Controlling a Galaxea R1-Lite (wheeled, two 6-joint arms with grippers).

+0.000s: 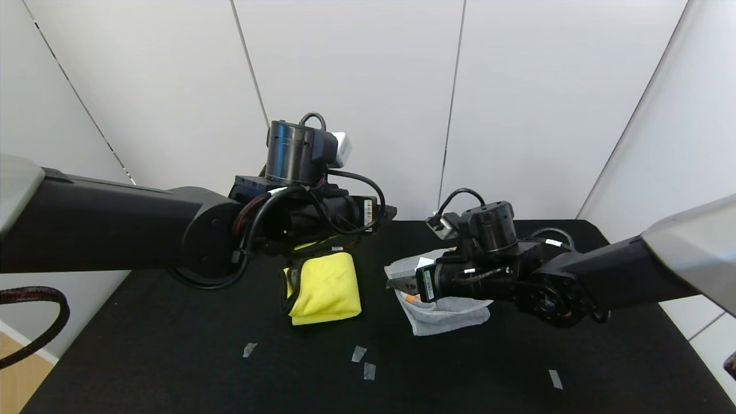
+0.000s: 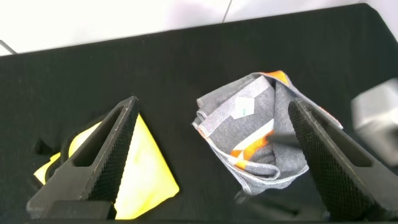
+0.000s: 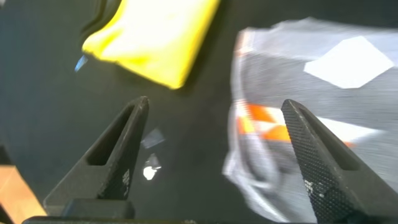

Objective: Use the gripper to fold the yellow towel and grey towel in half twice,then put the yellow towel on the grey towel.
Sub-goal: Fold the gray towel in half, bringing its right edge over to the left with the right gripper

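At the centre of the head view, the yellow towel [image 1: 324, 288] is lying folded into a compact pad on the black table [image 1: 172, 356], its folded edge facing the bottom of the frame. Just right of centre, well apart from it, the grey towel [image 1: 440, 313] is sitting as a looser bundle, with its orange and white bands [image 2: 255, 140] showing through the folds in the left wrist view.

The right gripper [image 1: 401, 283] is hovering low over the upper left part of the grey towel, reaching in from the right of the frame. Its fingers are standing wide in the right wrist view, with nothing between them, one over bare table and the other over the grey cloth. That spread probably suits letting go of a fold, or lining up for a fresh pinch on the edge.

The left gripper [image 2: 211, 155] is hanging above the far edge of the yellow towel, in the upper middle of the head view. Its fingers are spread wide and holding nothing, likely waiting clear of the work.

Judging by the shapes, both towels look folded, the grey one untidily, and the stacking is not yet done.
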